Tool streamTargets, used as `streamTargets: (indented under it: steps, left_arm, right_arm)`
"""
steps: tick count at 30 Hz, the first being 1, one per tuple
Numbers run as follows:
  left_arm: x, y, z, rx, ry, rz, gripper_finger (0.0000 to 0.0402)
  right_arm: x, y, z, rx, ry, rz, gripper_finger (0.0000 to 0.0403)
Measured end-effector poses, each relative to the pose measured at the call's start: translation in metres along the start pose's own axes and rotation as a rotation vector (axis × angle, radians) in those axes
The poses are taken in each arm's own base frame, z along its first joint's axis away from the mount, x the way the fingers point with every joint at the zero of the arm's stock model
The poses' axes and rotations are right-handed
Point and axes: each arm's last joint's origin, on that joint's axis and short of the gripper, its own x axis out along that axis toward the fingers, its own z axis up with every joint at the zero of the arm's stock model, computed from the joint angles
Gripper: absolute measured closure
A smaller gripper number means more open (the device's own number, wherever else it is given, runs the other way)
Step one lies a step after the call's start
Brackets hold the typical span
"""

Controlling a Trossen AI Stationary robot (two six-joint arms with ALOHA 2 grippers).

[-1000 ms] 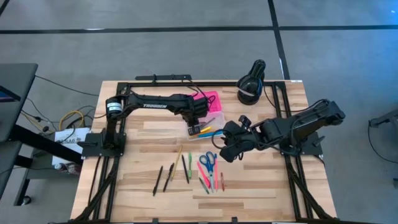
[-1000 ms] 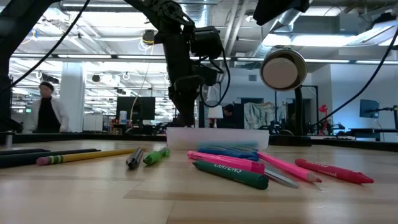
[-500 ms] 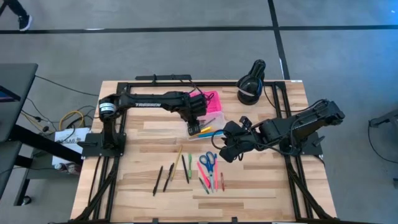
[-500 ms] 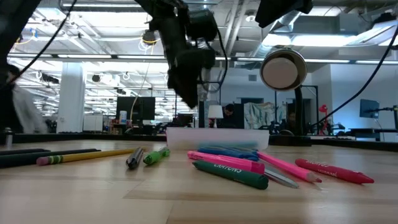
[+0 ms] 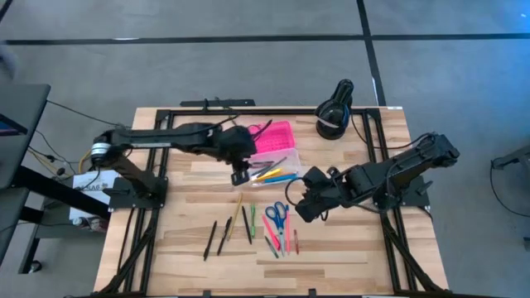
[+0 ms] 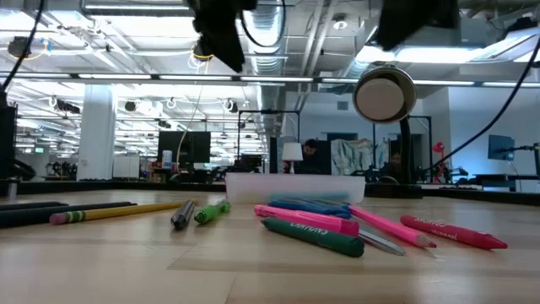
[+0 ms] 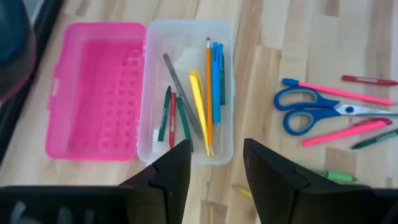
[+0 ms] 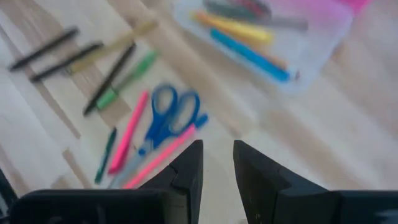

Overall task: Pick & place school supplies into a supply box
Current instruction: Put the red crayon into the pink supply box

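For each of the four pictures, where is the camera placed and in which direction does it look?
High view: above the table, looking straight down; both arms show, left gripper beside the supply box, right gripper by the scissors.
Low view: at table-top height, looking level across the pens toward the room; arm parts hang at the top.
Left wrist view: looks down on the supply box; its own open jaws frame the bottom.
Right wrist view: looks down on the scissors; its own jaws show.
Both wrist views share the scissors and the box.
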Motion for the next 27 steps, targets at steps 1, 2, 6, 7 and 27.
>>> streamTargets:
  steps: [1,2,6,7,27]
  left_arm:
    - [-0.005,-0.003,-0.003,-0.002,-0.010,0.005,0.0260]
    - [-0.010,-0.005,-0.008,-0.003,-0.018,0.010,0.0260]
    - [-0.023,-0.014,-0.029,-0.024,-0.028,0.019,0.0260]
    - [-0.025,-0.015,-0.035,-0.034,-0.028,0.028,0.0260]
    - [-0.029,-0.013,-0.098,-0.158,-0.038,0.085,0.0260]
  right_arm:
    - [0.003,0.000,-0.005,0.015,0.029,0.000,0.0321]
    - [0.006,0.000,-0.009,0.028,0.055,0.004,0.0321]
    - [0.020,0.005,-0.027,0.079,0.099,0.061,0.0321]
    - [0.021,0.008,-0.031,0.089,0.095,0.079,0.0321]
    - [0.062,0.050,-0.084,0.308,0.153,0.252,0.0321]
